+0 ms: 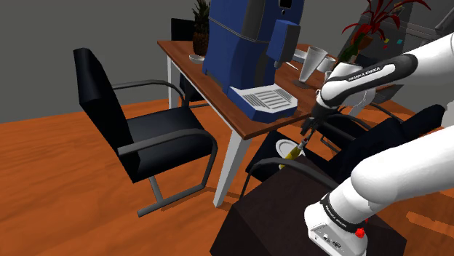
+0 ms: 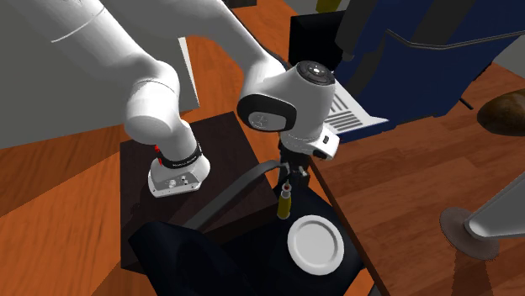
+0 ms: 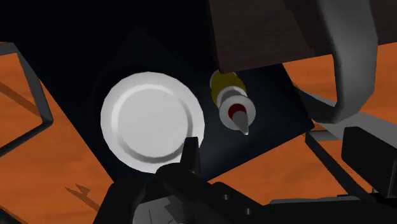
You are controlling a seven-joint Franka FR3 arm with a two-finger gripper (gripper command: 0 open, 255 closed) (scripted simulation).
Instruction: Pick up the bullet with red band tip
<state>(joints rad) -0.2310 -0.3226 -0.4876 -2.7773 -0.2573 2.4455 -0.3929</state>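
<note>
The white arm [image 1: 378,80] carries the lettering "FRANKA EMIKA" on its forearm; smaller writing on its base is too small to read. Below it, a black chair seat [image 2: 252,261] beside the wooden worktop [image 1: 218,80] holds a white plate [image 2: 315,244]. Just beside the plate stands the yellow bullet [image 2: 286,202], its red-banded tip upward. The hand [image 2: 290,183] hangs directly above it, fingers apart, gripping nothing.
</note>
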